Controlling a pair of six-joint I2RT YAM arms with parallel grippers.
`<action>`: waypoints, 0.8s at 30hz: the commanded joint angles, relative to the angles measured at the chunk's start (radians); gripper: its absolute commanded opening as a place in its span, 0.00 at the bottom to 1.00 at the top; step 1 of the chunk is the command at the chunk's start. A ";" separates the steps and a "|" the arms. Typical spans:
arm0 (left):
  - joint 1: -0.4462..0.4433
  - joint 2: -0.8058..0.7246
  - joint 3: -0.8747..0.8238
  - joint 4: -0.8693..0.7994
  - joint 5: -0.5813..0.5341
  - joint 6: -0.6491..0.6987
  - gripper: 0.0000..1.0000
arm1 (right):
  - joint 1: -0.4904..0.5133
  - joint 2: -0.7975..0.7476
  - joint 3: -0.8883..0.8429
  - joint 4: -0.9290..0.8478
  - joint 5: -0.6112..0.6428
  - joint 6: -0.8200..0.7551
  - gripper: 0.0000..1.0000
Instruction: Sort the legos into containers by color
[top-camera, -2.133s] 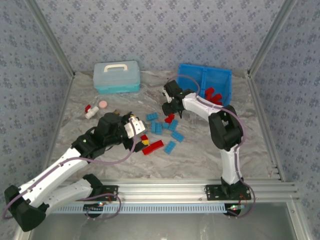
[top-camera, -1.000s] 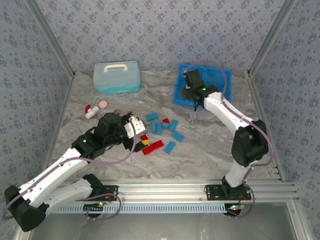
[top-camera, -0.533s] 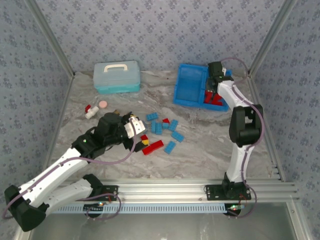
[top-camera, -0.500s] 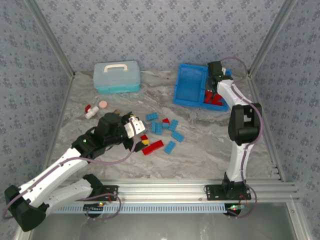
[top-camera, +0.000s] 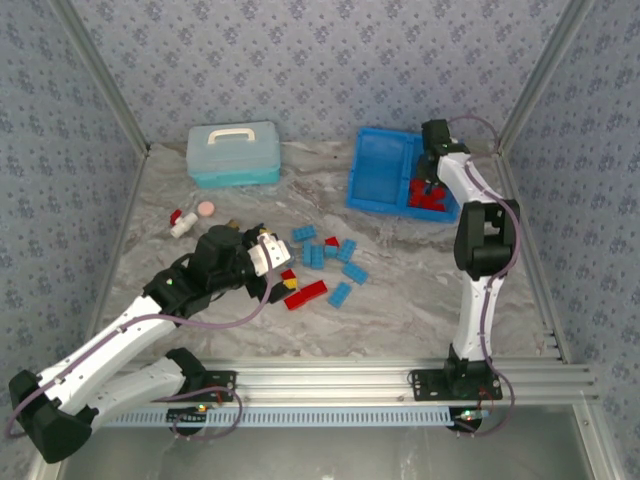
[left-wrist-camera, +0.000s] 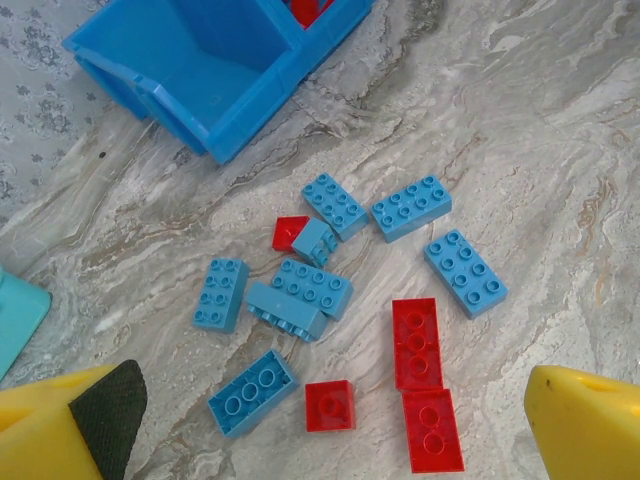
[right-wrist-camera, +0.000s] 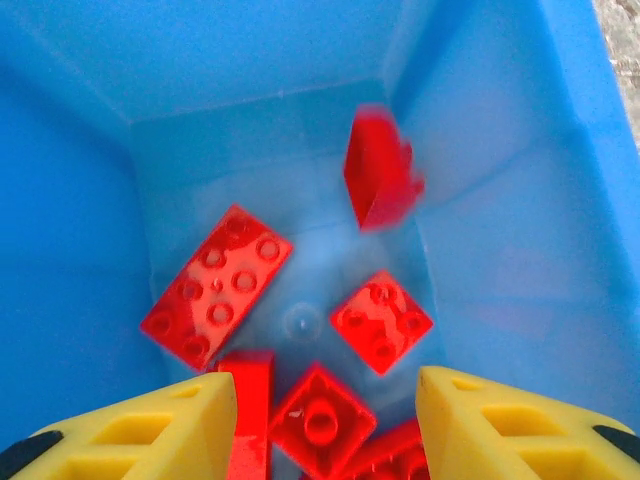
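Legos occupy two locations: a loose cluster of light blue and red pieces on the counter, and a group of red bricks inside the right compartment of the bright blue tray. The tray sits at the far right of the counter, well apart from the turquoise lidded case at the far left. The left gripper hovers above the loose cluster, jaws spread wide, holding nothing. The right gripper hangs over the tray's right compartment, jaws spread, nothing between them. One blurred brick, also red, shows near the compartment's far wall; it may be airborne, but contact with the wall cannot be confirmed.
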 joint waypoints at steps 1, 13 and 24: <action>-0.006 0.001 0.008 0.002 0.007 0.010 0.99 | 0.042 -0.170 -0.100 0.055 -0.014 0.034 0.53; -0.006 -0.002 0.010 0.001 0.015 0.007 0.99 | 0.419 -0.356 -0.367 0.107 -0.242 -0.214 0.54; -0.006 0.003 0.011 -0.003 0.013 0.009 0.99 | 0.510 -0.078 -0.250 -0.048 -0.321 -0.191 0.56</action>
